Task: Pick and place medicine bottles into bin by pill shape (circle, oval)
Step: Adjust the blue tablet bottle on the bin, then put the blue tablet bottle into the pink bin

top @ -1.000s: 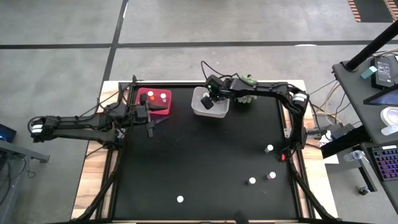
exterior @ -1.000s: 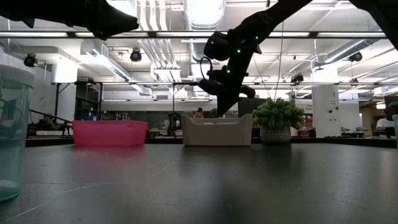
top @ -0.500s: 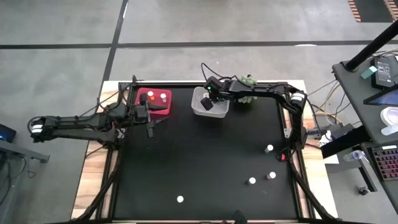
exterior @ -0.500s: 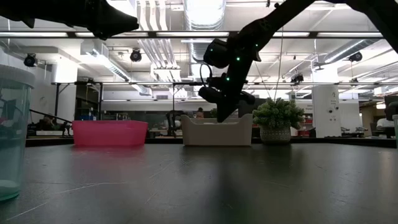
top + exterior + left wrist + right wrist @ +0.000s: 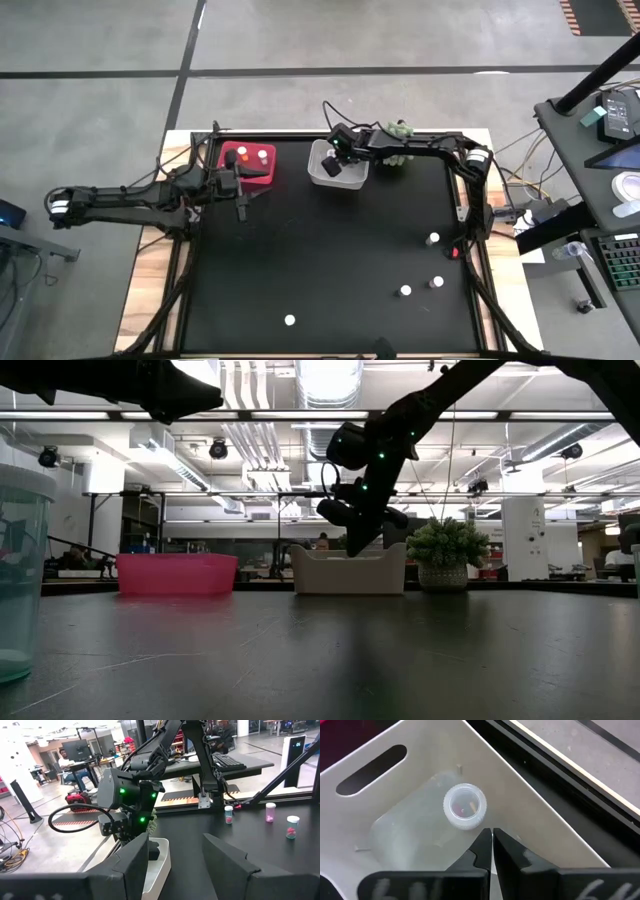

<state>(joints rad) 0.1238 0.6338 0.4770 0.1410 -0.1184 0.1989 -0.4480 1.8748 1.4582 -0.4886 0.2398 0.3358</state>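
Observation:
My right gripper [image 5: 340, 166] hangs over the white bin [image 5: 322, 172] at the far middle of the table, fingers shut and empty [image 5: 492, 840]. One white-capped medicine bottle [image 5: 465, 807] stands on the floor of that bin just ahead of the fingertips. My left gripper [image 5: 262, 173] is open and empty at the near edge of the red bin [image 5: 235, 160], which holds two bottles [image 5: 252, 154]. Several more bottles stand on the black table: three at the right [image 5: 432, 239] [image 5: 437, 282] [image 5: 405, 291] and one near the front [image 5: 289, 320].
A green spiky plant [image 5: 400, 132] stands just right of the white bin, under my right arm. A large clear bottle [image 5: 20, 570] stands close to the low camera at the left. The middle of the black table [image 5: 330, 260] lies bare.
My right gripper has shifted slightly toward the table's left above the white bin, its fingers still pointing down into it.

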